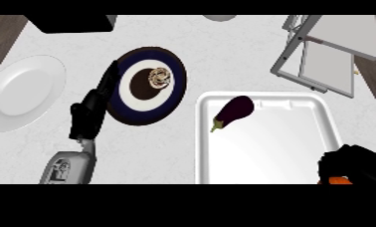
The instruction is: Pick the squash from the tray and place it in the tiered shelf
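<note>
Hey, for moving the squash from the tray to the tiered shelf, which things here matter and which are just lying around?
Belongs to the job:
white tray
tiered shelf
right robot hand, curled over something orange at the tray's lower right corner, probably the squash

Just lying about:
eggplant in the tray
dark blue plate
white plate
left robot hand, open beside the dark plate

- A dark blue plate (147, 102) with a white ring and a brown middle sits just to the right of the left hand (86, 116)
- A small swirly snack (160, 76) lies in the middle of that plate
- A white plate (26, 91) lies near the left hand, on its left side
- A purple eggplant (235, 112) with a green stem lies up and to the left of the right hand (351, 164), well apart from it
- A black box (70, 23) sits far up past the left hand
- A white speckled counter (242, 52) lies under it all
</note>
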